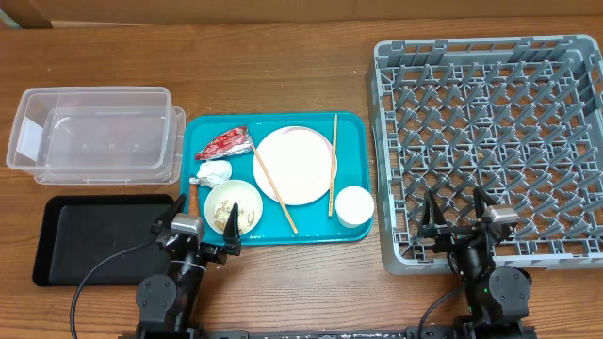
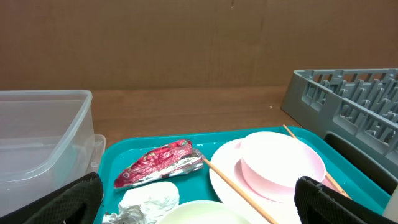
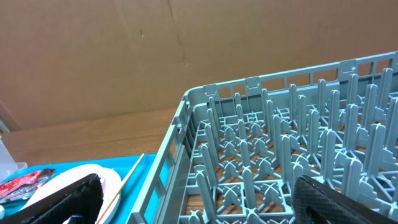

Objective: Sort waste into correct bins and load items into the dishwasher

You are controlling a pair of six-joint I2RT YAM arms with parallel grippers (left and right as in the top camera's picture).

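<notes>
Overhead — left gripper point(image 1: 198, 227) at teal tray point(image 1: 350, 128) edge, right gripper point(image 1: 459, 213) over dish rack point(image 1: 490, 94); jaws wide.

— What is seen underneath everything?
— A wooden table point(image 1: 301, 85) is shown, with its brown grain laid from left to right in the overhead view.
— And what is found behind it?
— The far side is closed off by a brown cardboard panel point(image 2: 186, 43), which is seen standing upright in both wrist views. A faint slanting crease point(image 3: 177, 34) is marked across it in the right wrist view.
— How is the place lit?
— Soft, even light is cast from above, and only faint shadows are thrown on the wood.
</notes>
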